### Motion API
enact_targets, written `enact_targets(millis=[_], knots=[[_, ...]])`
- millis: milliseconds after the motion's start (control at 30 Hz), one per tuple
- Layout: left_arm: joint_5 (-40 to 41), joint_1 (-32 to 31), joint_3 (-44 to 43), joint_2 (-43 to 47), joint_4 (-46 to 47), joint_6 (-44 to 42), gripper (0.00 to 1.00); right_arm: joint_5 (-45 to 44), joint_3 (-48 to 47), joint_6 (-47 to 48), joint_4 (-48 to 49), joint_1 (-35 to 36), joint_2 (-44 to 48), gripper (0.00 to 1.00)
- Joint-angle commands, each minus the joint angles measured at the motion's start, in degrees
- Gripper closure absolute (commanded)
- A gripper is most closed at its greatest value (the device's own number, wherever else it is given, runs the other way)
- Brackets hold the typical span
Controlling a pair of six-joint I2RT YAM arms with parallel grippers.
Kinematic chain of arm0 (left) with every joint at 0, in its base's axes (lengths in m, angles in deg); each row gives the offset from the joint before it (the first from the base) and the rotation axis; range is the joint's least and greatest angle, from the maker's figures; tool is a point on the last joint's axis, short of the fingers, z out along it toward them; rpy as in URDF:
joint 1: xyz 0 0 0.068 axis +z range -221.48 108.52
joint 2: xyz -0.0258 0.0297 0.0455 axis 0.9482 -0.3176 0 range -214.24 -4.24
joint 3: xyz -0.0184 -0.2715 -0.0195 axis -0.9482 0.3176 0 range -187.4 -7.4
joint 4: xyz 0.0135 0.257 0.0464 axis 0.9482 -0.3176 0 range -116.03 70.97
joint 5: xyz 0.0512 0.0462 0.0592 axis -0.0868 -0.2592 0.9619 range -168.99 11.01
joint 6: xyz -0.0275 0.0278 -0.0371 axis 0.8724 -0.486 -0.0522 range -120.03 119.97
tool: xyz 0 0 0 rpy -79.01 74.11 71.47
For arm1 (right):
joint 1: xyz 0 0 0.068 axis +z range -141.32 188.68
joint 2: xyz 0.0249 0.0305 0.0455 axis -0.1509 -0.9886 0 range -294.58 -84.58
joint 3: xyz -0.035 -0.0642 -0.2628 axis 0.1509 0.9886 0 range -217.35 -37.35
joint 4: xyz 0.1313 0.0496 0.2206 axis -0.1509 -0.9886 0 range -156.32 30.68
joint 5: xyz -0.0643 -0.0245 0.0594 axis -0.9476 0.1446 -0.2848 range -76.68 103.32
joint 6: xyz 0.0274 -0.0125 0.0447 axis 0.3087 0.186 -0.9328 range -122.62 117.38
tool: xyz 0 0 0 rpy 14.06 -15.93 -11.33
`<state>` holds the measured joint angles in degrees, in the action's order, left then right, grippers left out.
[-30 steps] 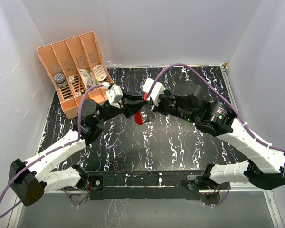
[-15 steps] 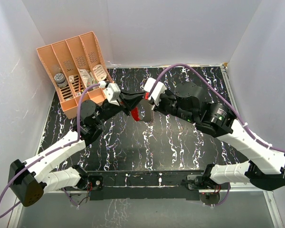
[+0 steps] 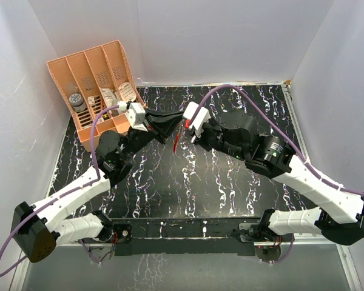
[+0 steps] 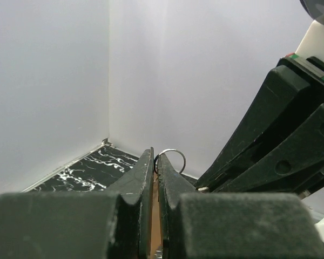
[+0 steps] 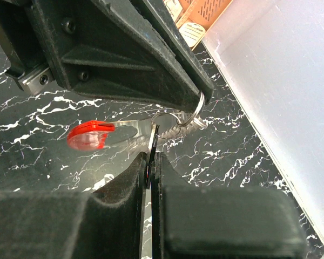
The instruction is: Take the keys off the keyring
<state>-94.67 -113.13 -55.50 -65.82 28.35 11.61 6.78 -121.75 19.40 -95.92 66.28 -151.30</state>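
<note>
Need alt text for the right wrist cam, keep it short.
The right gripper pinches a thin dark key edge-on, right at the keyring that the left gripper clamps from above. Its red tag sticks out left over the black marbled table.

The worktop (image 3: 230,188) is a black slab veined with white, like marble, closed in by plain white walls (image 3: 200,36) on its left, far and right sides. Only one thing stands directly on it: a peach organiser (image 3: 91,85) with four slots, set in the far left corner and tilted back toward the walls. A black rail (image 3: 188,230) runs along its near edge.
</note>
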Motion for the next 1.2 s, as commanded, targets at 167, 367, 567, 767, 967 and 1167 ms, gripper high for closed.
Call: enact_targets(millis=[167, 367, 567, 767, 967, 1167], knots=[[2.9, 0.3, 2.0, -0.4, 17.6, 12.9, 1.00, 3.6, 3.4, -2.4, 4.5, 0.5, 1.9, 1.00], [4.1, 0.4, 4.0, -0.7, 24.4, 19.9, 1.00, 4.1, 4.7, -2.7, 6.6, 0.5, 2.9, 1.00], [8.0, 0.4, 6.8, -1.5, 32.6, 25.7, 1.00, 5.0, 5.5, -3.5, 8.1, 0.5, 3.4, 1.00], [12.3, 0.4, 8.1, -4.0, 37.4, 28.5, 1.00, 7.5, 6.4, -4.9, 9.9, 0.5, 3.6, 1.00], [12.8, 0.4, 7.4, -3.6, 33.6, 24.9, 1.00, 8.1, 6.2, -5.3, 9.8, 0.5, 3.7, 1.00], [15.2, 0.4, 7.8, 0.2, 28.1, 19.1, 1.00, 8.3, 5.8, -5.5, 9.7, 0.5, 4.5, 1.00]])
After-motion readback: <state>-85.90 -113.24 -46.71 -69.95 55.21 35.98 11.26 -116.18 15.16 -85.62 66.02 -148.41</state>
